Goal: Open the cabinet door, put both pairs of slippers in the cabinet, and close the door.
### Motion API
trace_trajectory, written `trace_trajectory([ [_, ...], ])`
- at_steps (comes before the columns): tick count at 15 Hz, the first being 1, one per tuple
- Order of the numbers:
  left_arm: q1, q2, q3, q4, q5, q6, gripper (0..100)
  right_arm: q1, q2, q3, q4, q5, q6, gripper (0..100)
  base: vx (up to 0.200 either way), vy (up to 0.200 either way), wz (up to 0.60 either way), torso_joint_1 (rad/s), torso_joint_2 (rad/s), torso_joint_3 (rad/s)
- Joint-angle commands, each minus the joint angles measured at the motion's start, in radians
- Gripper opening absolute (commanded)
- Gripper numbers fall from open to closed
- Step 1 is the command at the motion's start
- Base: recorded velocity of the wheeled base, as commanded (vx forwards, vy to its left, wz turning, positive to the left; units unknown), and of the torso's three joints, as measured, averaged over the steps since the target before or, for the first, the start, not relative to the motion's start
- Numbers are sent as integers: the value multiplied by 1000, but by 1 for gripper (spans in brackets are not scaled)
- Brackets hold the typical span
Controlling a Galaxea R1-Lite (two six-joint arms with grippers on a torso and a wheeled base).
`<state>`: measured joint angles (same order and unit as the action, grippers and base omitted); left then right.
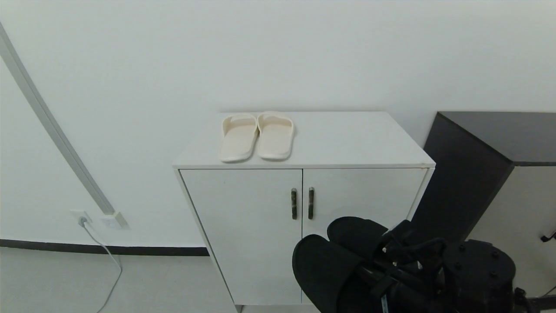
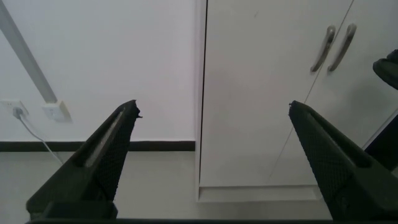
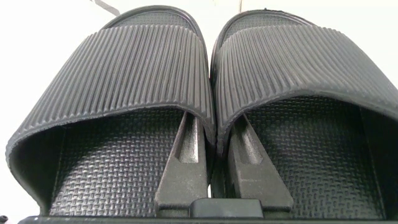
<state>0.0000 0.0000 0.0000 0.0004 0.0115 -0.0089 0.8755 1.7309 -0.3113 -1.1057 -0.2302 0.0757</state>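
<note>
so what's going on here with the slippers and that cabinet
The right gripper holds the black slippers as a pair, one of its fingers inside each slipper, pinching the inner walls together, low in front of the cabinet. Both doors are shut, so nothing has gone in yet. The cream slippers lie side by side on top of the cabinet. The left gripper is open and empty, facing the cabinet's left door.

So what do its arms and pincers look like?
The left gripper has two long, dark, wedge-shaped fingers with cross-hatched texture. The right gripper's matching fingers are grooved lengthwise. The black right arm has a rounded, studded joint housing and looped black cables.
</note>
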Motion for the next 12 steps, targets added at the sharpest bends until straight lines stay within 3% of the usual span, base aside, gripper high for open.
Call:
trace_trajectory([
  [1, 0, 2, 0, 0, 1, 0, 100, 2, -1, 0, 0, 2, -1, 0, 0, 0, 0, -203, 515, 310],
  [12, 0, 2, 0, 0, 2, 0, 100, -30, 16, 11, 0, 9, 4, 0, 0, 0, 0, -167, 487, 320],
])
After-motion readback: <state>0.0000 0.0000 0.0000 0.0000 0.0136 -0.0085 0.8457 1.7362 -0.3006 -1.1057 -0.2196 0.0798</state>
